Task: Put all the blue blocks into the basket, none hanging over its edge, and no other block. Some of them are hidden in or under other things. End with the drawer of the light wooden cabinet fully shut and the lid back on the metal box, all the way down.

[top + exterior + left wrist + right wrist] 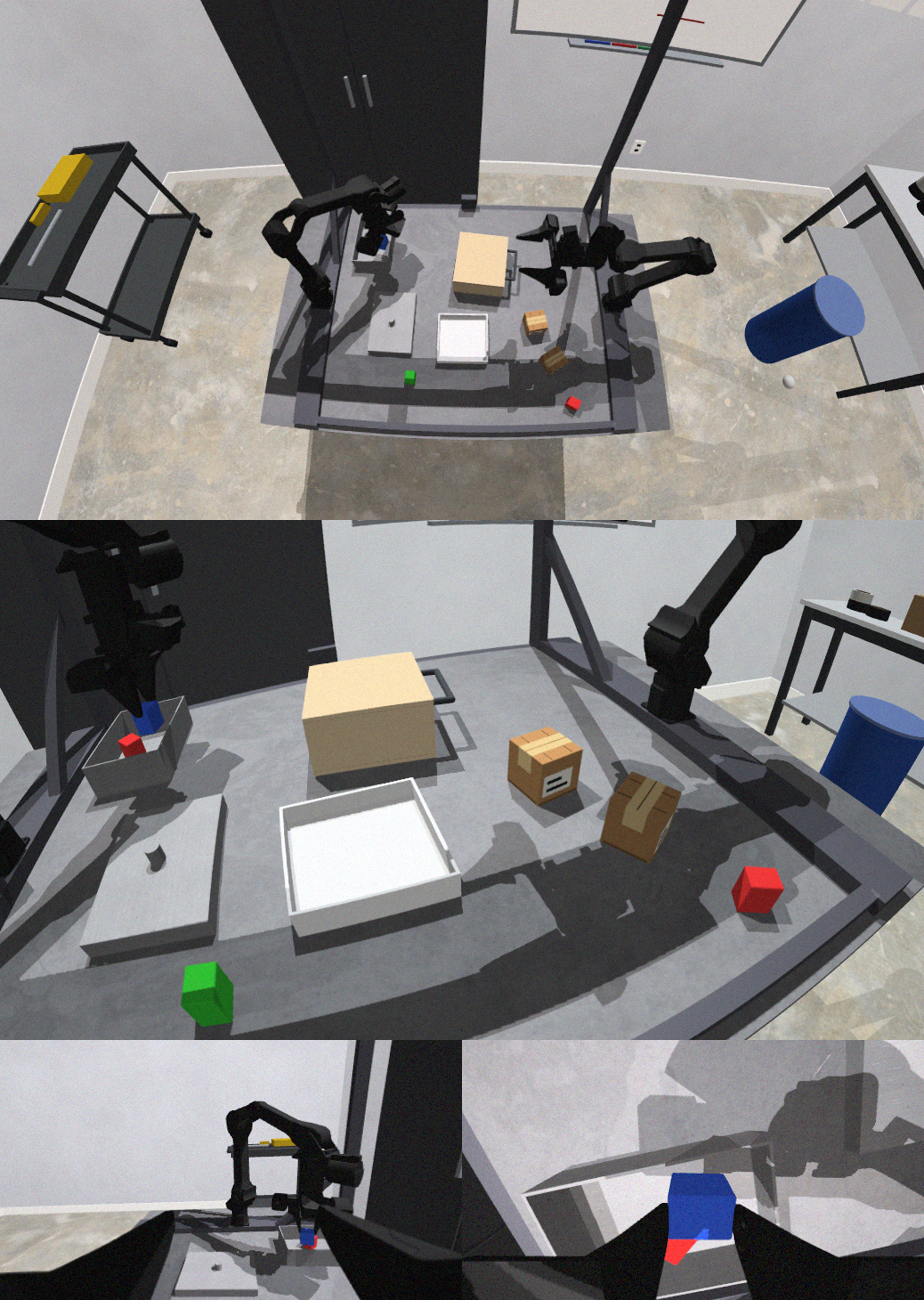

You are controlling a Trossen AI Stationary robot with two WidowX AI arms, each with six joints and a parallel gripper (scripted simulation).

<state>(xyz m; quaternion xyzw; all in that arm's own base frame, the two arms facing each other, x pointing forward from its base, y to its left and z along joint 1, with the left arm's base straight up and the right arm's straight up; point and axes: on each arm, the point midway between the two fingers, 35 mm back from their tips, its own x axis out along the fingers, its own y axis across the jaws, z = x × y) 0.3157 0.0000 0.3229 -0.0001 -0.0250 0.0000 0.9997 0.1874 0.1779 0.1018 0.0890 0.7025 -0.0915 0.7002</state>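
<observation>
My right gripper (146,711) (700,1211) is shut on a blue block (384,242) (152,719) (307,1236) (701,1218), raised over the inside of the open metal box (132,780) (312,1258). A red block (132,744) (677,1251) is in that box. The box's lid (401,323) (181,889) (201,1278) lies on the table. The white basket (462,361) (381,909) holds nothing. My left gripper (520,253) is open beside the handle (511,264) (445,689) of the wooden cabinet (481,258) (368,689). The cabinet's drawer front is hidden.
Two cardboard boxes, an upright one (535,321) (542,767) and a tilted one (554,359) (641,817), stand right of the basket. Another red block (572,403) (758,889) lies near the front right. A green block (409,377) (206,995) stands in front of the lid.
</observation>
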